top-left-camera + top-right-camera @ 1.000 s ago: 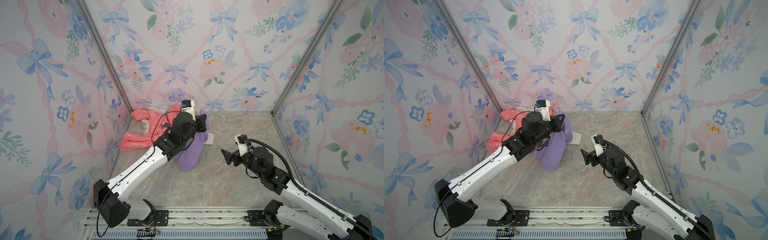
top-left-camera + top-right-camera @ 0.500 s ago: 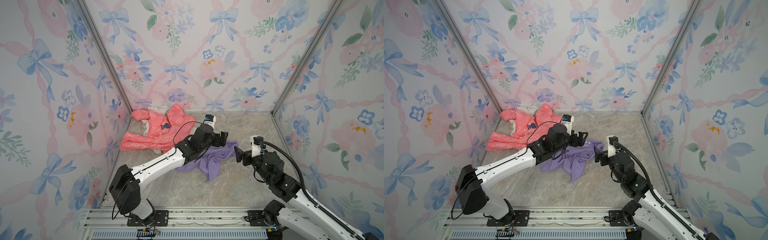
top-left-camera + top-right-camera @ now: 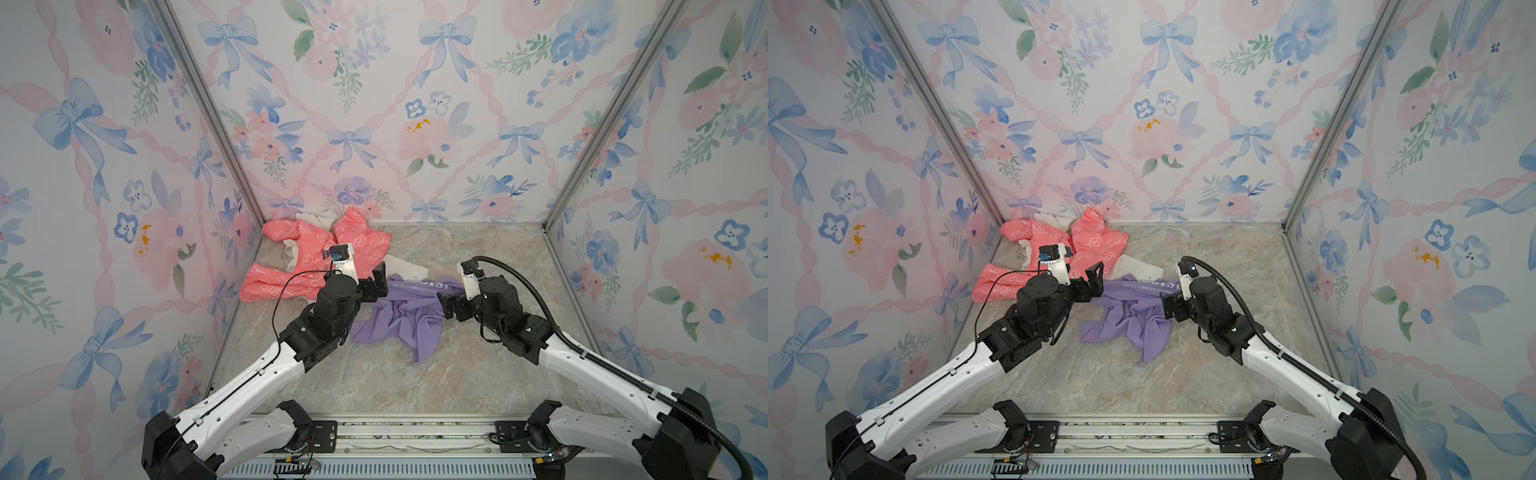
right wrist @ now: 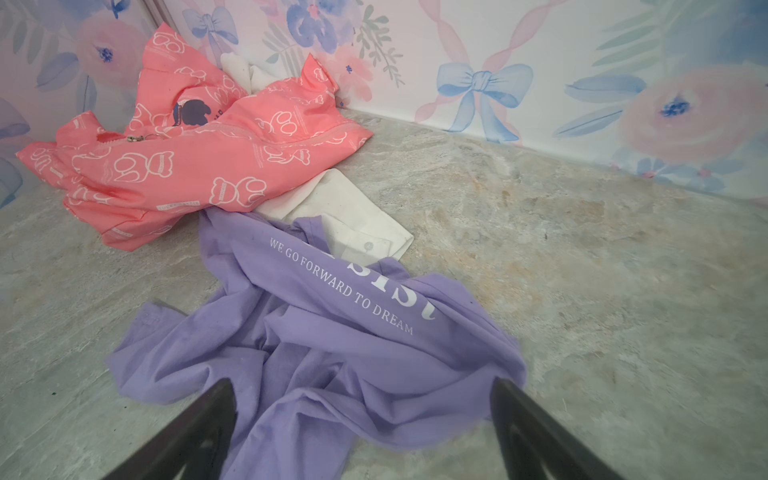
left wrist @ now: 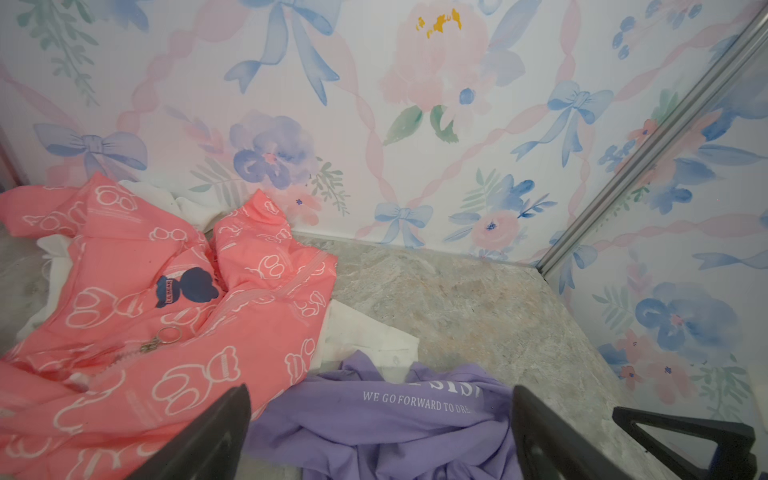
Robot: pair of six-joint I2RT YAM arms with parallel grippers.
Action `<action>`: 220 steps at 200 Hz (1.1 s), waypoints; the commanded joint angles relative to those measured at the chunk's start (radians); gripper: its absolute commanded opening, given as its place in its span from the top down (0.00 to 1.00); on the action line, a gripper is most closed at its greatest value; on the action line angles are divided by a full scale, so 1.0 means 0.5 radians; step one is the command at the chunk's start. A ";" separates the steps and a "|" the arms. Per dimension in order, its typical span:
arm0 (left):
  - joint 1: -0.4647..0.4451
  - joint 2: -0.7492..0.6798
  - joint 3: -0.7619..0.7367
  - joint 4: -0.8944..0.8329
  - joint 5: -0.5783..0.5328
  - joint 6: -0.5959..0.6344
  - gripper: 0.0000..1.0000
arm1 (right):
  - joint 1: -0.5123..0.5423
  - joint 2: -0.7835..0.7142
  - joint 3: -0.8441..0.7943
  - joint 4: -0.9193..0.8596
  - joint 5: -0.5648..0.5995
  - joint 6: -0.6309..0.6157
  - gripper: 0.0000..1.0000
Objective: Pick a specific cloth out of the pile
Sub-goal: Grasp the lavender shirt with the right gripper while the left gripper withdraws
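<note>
So the left arm (image 3: 249, 382) comes up from the lower left corner in both top views and bends in toward the middle. Its jaws are spread wide and point right. The right arm (image 3: 602, 374) mirrors it from the lower right, elbow low, wrist (image 3: 494, 297) tipped down and to the left – jaws spread just as wide. The two sets of jaws face each other near the centre of the frame, apart, not touching.

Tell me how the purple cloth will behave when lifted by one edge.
Likely floppy: the purple cloth lies in soft crumpled folds, so it should drape. Probably light, being thin. It overlaps the white shirt, so it may drag that cuff.
</note>
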 commanded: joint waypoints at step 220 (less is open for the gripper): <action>0.079 -0.570 -0.525 -0.092 -0.420 0.521 0.02 | -0.129 1.732 1.409 -0.497 -0.486 -0.047 0.93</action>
